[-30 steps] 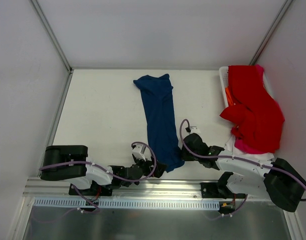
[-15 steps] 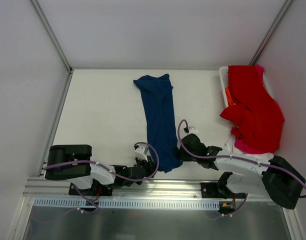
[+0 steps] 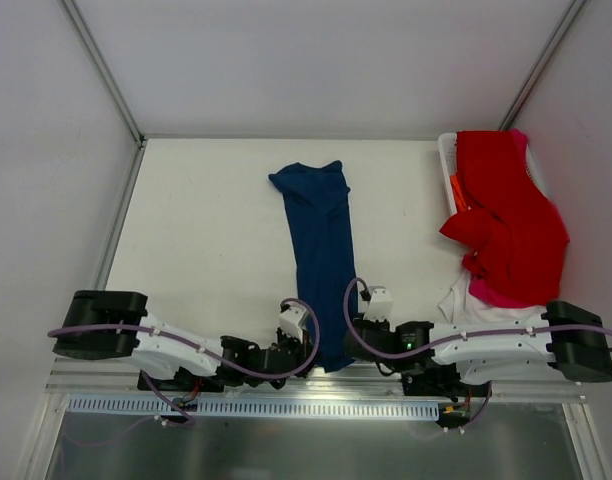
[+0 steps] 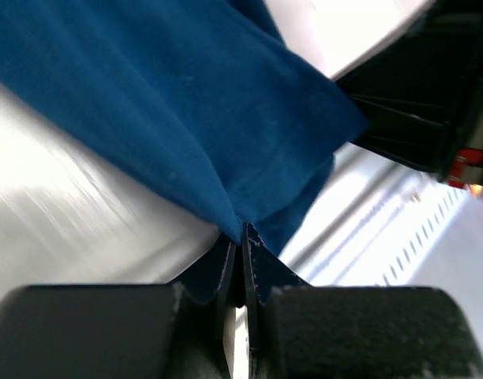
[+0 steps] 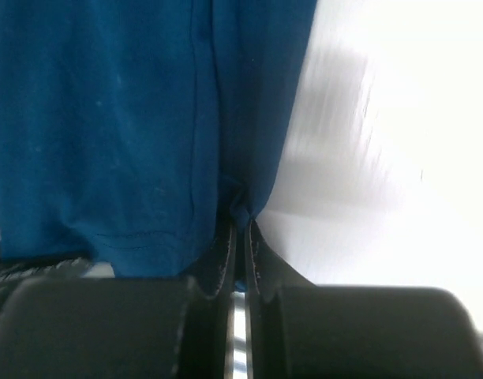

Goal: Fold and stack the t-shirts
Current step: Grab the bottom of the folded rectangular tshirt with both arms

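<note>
A navy blue t-shirt (image 3: 321, 250) lies folded into a long narrow strip down the middle of the table, collar end far, hem end near. My left gripper (image 3: 308, 352) is shut on its near left corner; in the left wrist view the blue cloth (image 4: 194, 118) is pinched at my left gripper (image 4: 242, 234). My right gripper (image 3: 352, 335) is shut on the near right corner, the cloth (image 5: 131, 118) caught between its tips (image 5: 241, 225). A red t-shirt (image 3: 506, 215) drapes over the basket, with pink (image 3: 496, 295) and white (image 3: 464, 297) cloth under it.
The white plastic basket (image 3: 446, 160) stands at the table's right edge under the red shirt. The metal rail (image 3: 286, 385) runs along the near edge beneath both arms. Grey walls close in the table at left, right and back.
My left gripper has shut on the shirt's near left corner. Both arms have drawn back toward the near edge, pulling the shirt's hem end nearer and stretching the strip.
</note>
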Controlling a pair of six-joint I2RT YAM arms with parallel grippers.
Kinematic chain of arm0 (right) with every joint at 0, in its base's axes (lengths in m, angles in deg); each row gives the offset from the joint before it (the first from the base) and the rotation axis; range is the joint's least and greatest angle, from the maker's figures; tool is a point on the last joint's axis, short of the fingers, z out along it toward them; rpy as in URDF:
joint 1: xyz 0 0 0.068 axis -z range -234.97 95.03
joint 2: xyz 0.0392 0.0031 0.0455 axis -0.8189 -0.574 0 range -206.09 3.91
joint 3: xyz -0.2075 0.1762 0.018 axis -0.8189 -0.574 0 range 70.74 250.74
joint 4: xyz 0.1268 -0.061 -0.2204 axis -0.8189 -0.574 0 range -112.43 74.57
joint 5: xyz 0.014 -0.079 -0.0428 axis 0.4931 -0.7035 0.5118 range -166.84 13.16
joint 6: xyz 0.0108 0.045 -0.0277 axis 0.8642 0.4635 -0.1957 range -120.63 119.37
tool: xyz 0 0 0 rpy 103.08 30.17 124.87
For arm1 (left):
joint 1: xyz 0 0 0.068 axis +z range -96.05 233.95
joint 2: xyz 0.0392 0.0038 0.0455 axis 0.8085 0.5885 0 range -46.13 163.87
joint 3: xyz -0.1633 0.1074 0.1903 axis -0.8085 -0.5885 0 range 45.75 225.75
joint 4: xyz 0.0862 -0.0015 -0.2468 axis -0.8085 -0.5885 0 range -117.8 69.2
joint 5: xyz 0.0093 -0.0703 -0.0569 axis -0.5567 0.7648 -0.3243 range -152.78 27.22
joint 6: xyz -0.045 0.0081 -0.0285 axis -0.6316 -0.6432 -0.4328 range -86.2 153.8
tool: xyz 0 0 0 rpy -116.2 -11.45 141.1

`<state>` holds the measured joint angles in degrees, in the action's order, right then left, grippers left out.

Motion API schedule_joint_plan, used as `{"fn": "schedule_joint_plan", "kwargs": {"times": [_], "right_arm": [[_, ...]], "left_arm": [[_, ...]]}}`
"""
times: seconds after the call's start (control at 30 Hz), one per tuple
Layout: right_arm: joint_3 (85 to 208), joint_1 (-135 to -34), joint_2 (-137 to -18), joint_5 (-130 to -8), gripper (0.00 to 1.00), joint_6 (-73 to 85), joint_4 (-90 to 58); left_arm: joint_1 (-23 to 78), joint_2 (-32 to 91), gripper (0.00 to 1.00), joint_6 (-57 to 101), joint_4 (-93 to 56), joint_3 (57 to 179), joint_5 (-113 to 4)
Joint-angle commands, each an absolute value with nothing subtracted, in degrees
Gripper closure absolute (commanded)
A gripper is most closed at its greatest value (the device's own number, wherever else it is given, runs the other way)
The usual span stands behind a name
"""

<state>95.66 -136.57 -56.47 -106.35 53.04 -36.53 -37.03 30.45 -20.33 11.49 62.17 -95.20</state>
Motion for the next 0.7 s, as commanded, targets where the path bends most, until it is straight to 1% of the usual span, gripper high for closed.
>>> {"fn": "schedule_joint_plan", "kwargs": {"times": [0.0, 0.07, 0.1, 0.27, 0.47, 0.67], "right_arm": [[103.1, -143.8, -60.6, -116.2, 1.0, 67.6, -50.8], [106.2, -146.9, -63.5, -117.7, 1.0, 71.7, -56.2], [109.6, -147.6, -66.4, -118.2, 1.0, 72.8, -58.1], [117.5, -149.5, -71.8, -122.3, 1.0, 76.3, -67.2], [120.7, -148.9, -70.2, -127.5, 1.0, 74.2, -69.7], [123.3, -145.8, -69.1, -128.7, 1.0, 70.4, -70.8]], "left_arm": [[-42.5, 24.8, 1.0, -23.9, -4.0, 66.4, -100.4], [-44.6, 23.0, 1.0, -27.3, -11.3, 68.0, -102.0], [-45.3, 20.8, 1.0, -28.3, -13.0, 68.2, -102.4], [-47.7, 12.1, 1.0, -30.3, -20.3, 68.1, -105.5], [-48.0, 5.6, 1.0, -29.9, -27.6, 68.3, -110.8], [-47.3, 3.9, 1.0, -27.3, -29.5, 69.9, -117.0]]}}
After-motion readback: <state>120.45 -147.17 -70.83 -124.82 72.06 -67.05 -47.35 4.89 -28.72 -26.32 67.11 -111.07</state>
